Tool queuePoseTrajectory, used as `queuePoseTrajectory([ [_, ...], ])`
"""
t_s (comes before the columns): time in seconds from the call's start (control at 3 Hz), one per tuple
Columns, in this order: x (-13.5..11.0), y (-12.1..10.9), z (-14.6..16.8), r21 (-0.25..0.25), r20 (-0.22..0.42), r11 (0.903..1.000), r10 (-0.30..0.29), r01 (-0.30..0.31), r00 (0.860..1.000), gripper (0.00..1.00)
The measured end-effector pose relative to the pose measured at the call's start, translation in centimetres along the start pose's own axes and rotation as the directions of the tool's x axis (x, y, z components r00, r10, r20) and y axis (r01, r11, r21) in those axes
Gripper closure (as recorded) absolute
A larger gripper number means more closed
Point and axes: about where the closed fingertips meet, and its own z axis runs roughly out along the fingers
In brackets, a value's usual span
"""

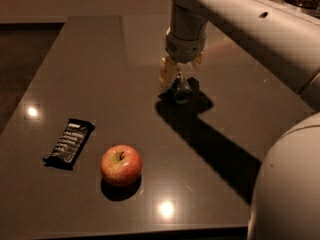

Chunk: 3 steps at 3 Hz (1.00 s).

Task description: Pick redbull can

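Camera view. Table (pixel 90 59), with the arm (pixel 240 19) reaching down from upper right. Apple (pixel 121 164) and bar (pixel 70 142) lie front left, well apart from the work. Gripper (pixel 181 78) sits low over mid-table; it is open; whether it is closing cannot be told. Can (pixel 181 91) is directly beneath it. Judged light, stiff, smooth, slippery and thin-walled, so best taken across mid-body with moderate force
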Motion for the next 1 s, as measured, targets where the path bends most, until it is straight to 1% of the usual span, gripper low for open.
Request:
queuePoseTrajectory([
  [0.33, 0.1, -0.3, 0.3, 0.027, -0.032, 0.9996, -0.006, 0.007, 0.999, 0.46],
  [0.67, 0.4, 0.0, -2.1, 0.020, -0.005, 0.9984, -0.052, 0.052, 0.999, 0.77],
  [1.0, 0.1, 0.9, -5.7, -0.006, 0.047, 0.9918, -0.127, 0.128, 0.991, 0.99],
])
